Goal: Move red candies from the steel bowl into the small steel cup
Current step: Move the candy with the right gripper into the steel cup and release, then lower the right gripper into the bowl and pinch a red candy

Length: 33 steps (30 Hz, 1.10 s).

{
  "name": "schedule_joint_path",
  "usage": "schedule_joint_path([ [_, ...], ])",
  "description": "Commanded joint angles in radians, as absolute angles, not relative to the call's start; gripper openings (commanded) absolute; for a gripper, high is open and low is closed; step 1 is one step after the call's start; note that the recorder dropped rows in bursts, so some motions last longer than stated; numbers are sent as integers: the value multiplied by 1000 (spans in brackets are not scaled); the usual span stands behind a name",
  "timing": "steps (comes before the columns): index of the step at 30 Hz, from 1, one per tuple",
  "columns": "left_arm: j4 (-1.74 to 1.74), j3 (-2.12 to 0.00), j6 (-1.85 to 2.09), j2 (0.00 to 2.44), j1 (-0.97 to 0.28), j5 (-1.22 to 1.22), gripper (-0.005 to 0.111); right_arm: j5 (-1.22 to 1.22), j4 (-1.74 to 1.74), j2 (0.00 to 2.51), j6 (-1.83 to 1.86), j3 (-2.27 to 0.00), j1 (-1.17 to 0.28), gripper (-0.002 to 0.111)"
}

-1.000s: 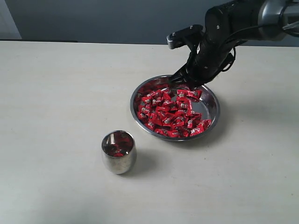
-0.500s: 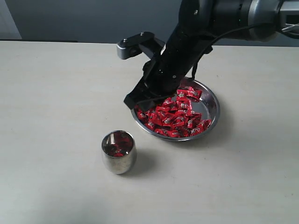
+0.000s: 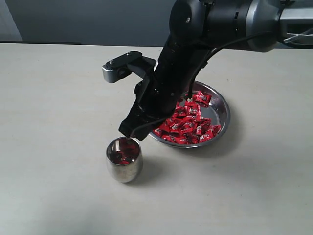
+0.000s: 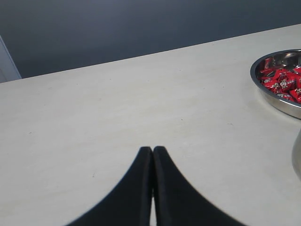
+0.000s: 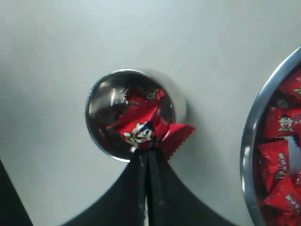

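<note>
The small steel cup [image 3: 124,159] stands on the table with red candies inside [image 5: 136,101]. My right gripper [image 3: 131,133] hangs just above the cup's rim, shut on a red candy [image 5: 149,129] that sticks out past its tips [image 5: 148,151] over the cup's mouth [image 5: 133,113]. The steel bowl [image 3: 221,115] behind it holds many red candies [image 3: 188,122], partly hidden by the right arm. In the left wrist view my left gripper [image 4: 152,149] is shut on nothing above bare table, with the bowl [image 4: 277,98] off to one side.
The pale table [image 3: 58,98] stretches around cup and bowl. A dark wall runs along the table's far edge [image 3: 88,43]. The right arm's wrist camera block [image 3: 117,68] juts out above the table left of the bowl.
The right arm has swung from the bowl's far rim across the bowl to just above the cup, carrying a red candy. The cup and bowl have stayed put.
</note>
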<state>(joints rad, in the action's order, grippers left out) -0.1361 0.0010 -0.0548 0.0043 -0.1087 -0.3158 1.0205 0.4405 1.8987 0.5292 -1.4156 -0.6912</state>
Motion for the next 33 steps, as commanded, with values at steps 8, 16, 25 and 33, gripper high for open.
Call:
schedule_joint_path([
  [8, -135, 0, -60, 0, -116, -309, 0, 1108, 564, 1891, 656, -1421, -701, -1],
  [16, -135, 0, -60, 0, -116, -309, 0, 1051, 571, 1904, 658, -1421, -701, 13],
  [25, -135, 0, -60, 0, -116, -309, 0, 1002, 436, 1885, 549, -1421, -674, 24],
  [33, -135, 0, -60, 0, -116, -309, 0, 941, 335, 1888, 425, -1421, -511, 24],
])
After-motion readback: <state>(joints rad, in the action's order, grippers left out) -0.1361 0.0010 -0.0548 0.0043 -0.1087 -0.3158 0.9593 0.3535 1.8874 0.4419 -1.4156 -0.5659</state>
